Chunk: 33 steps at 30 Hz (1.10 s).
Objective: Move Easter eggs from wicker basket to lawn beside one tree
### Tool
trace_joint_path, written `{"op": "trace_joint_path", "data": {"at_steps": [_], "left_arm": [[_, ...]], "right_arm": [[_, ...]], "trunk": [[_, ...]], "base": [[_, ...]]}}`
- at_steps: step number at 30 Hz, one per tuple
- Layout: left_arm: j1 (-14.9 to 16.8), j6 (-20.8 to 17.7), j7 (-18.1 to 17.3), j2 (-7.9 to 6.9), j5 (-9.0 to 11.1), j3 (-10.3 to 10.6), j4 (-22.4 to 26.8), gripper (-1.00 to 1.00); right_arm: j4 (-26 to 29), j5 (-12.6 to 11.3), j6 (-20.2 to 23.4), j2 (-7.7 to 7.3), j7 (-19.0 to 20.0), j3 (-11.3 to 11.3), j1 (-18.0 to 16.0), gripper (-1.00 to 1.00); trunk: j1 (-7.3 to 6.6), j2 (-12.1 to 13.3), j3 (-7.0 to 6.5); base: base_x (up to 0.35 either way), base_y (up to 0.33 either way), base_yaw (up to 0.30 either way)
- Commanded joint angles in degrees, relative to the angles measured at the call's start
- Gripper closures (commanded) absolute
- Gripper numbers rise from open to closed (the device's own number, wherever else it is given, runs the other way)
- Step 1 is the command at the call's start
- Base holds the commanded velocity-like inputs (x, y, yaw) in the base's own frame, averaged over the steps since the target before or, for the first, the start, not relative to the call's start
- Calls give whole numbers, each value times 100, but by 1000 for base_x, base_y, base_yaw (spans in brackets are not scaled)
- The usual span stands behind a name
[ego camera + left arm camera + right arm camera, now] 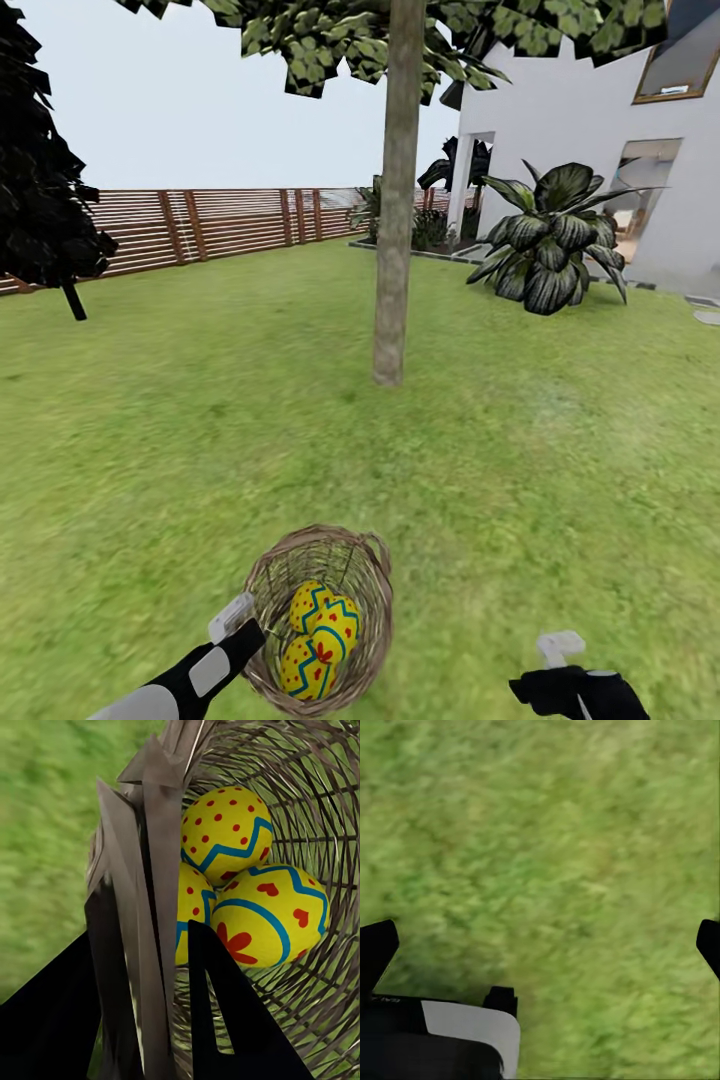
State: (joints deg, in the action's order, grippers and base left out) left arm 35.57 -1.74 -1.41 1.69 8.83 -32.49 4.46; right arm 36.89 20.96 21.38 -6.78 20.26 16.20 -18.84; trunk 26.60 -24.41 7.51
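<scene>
- One broad lawn [200, 420] spread ahead of both arms, green with yellowish patches, level and open, closed off far beyond them by a brown slat fence [220, 225] and a white house [580, 130].
- One tree [395, 250] stood well ahead of the left gripper [242, 622], its pale mottled trunk upright; the grass around its foot was bare, so there looked to be ample room to set eggs down beside it.
- Off ahead and to the right of the right gripper [556, 648] sat a broad-leaved striped plant [550, 240], and ahead to the left of the left one a dark conical tree [45, 180]; the tree suited the task, the plant did not.
- Directly at the left gripper hung the wicker basket [365, 590], its near rim pinched between that pincer's fingers [120, 945], which stood almost together, one inside the wall and one outside, as the left wrist view showed.
- All three Easter eggs [318, 632] lay inside the basket, just past the left fingertips, touching one another in a cluster, long axes tilted unevenly.
- By my reckoning the coming move turned on this: the eggs sat in the basket that the left arm gripped, so the right arm, beside it and free, was the one to reach in.
- Its pincer stood wide apart over bare grass in the right wrist view, gripping nothing.
</scene>
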Motion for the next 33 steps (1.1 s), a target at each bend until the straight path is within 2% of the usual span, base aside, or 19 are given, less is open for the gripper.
{"op": "trace_joint_path", "data": {"at_steps": [1, 3, 4, 6, 9, 18, 19, 23, 26, 29, 33], "left_arm": [[3, -19, -15, -2, 66, -6, 11, 100], [3, -19, -9, 5, 66, -5, 11, 100], [3, -19, -8, 21, 66, 4, 11, 100], [3, -19, -8, 24, 65, 6, 11, 100], [3, -19, -8, 32, 62, 11, 11, 100], [3, -16, -8, 33, 64, 6, 11, 100], [3, -18, -8, 33, 66, 6, 11, 100], [3, -16, -8, 33, 62, 6, 11, 100], [3, -16, -8, 33, 63, 6, 11, 100], [3, -14, -8, 33, 60, 6, 11, 100], [3, -15, -8, 33, 58, 10, 11, 100]], "right_arm": [[-55, 75, -41, 7, 17, 11, -6, -100], [-270, 83, -67, 3, -31, -1, -6, -100], [-923, 112, -257, -6, -42, -10, -6, -100], [-1317, 208, -568, 1, -55, 2, -6, -100], [-1383, 175, -707, 1, -58, 23, -6, -100], [-1503, 188, -731, -8, -58, 20, -4, -100], [-1582, 199, -773, -12, -58, 19, -4, -100], [-1924, 214, -1426, -8, -69, 15, -6, -100], [-2110, 231, -1517, 7, -117, 8, -2, -100], [-2304, 346, -1522, 7, -120, 13, -1, -100], [-3925, 322, -1524, 6, -119, 15, 28, -100]], "trunk": [[6, -12, 10], [6, -12, 10], [6, -12, 10], [6, -12, 10], [6, -12, 10], [6, -12, 10], [6, -12, 10], [6, -12, 10], [6, -12, 10], [6, -12, 10], [6, -12, 10]], "base": [[340, 0, 0], [340, 0, 0], [341, 0, 0], [340, 0, 0], [340, 0, 0], [341, 0, 0], [341, 0, 0], [341, 0, 0], [341, 0, 0], [340, 0, 0], [341, 0, 0]]}}
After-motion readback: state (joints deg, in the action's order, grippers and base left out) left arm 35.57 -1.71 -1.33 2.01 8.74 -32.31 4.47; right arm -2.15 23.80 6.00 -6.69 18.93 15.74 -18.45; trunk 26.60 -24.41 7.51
